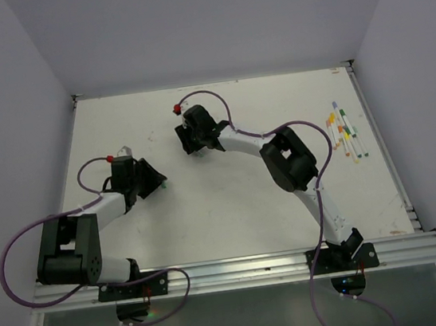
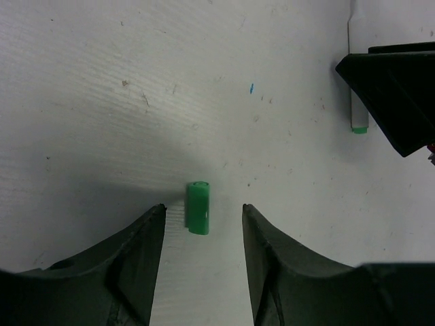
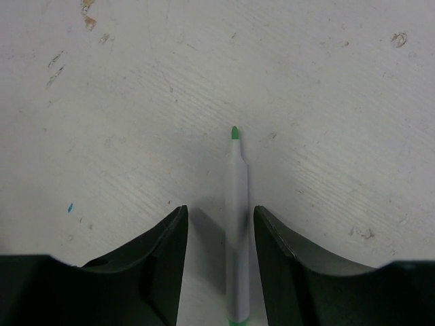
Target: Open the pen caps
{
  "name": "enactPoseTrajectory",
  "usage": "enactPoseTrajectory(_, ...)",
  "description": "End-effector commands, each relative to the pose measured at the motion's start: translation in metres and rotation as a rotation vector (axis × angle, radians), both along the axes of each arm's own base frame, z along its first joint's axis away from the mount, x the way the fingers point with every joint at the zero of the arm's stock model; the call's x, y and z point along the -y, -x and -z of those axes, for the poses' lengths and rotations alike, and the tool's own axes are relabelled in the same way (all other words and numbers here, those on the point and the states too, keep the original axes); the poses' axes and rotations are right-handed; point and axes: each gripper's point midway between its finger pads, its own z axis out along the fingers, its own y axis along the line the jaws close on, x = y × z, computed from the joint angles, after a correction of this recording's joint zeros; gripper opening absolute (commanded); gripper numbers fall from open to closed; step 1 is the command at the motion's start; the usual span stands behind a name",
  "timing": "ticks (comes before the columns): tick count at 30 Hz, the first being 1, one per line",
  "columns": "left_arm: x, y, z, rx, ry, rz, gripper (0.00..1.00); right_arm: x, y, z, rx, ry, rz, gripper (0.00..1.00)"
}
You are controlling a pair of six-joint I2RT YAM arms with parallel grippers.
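looks like a release step, judging from the green pair already pulled apart and set down. low in the left wrist view, find the left gripper (image 2: 202, 210) spread and pinching nothing, with the green cap (image 2: 198, 207) on its side on the counter (image 2: 102, 102) in the gap, clear of both fingers. low in the right wrist view, find the right gripper (image 3: 219, 210) spread as well, straddling the uncapped green pen (image 3: 237, 183) with its bare tip toward the top of the frame; cannot tell whether a finger brushes the barrel. to do this well, make sure of a wide gap before any lift, then rise straight up from the counter, never sideways, so as not to nudge a round cap into a roll or drag a wet tip across the surface. keep the two arms apart while backing off, given their closeness at centre left of the top view. after that, head for the other pens (image 1: 347, 134) at the right edge of the top view, too small there to tell capped from uncapped, and pull along the barrel's own line.
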Motion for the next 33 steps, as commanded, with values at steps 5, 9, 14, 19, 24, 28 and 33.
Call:
enactPoseTrajectory(5, -0.003, -0.007, -0.001, 0.004, -0.009, -0.014, 0.6, 0.014, 0.006, -0.008, -0.027, 0.025, 0.001, 0.49)
enactPoseTrajectory(9, -0.003, -0.006, -0.012, 0.034, -0.004, -0.016, 0.62, 0.014, 0.005, -0.033, 0.004, 0.001, 0.008, 0.54)
enactPoseTrajectory(14, -0.01, -0.009, -0.05, 0.119, -0.035, -0.026, 0.65, 0.021, 0.007, -0.068, 0.045, -0.016, 0.027, 0.6)
enactPoseTrajectory(19, -0.007, -0.002, -0.085, 0.186, -0.026, -0.003, 0.67, 0.053, 0.01, -0.096, 0.083, 0.049, 0.115, 0.62)
enactPoseTrajectory(24, 0.008, -0.001, -0.115, 0.258, 0.034, 0.065, 0.68, 0.133, 0.016, -0.112, 0.025, 0.11, 0.316, 0.62)
enactPoseTrajectory(28, 0.021, -0.006, -0.12, 0.259, 0.085, 0.119, 0.67, 0.214, 0.017, -0.115, -0.022, 0.118, 0.479, 0.62)
enactPoseTrajectory(33, 0.041, -0.008, -0.13, 0.331, 0.172, 0.168, 0.68, 0.33, 0.024, -0.104, -0.087, 0.156, 0.699, 0.61)
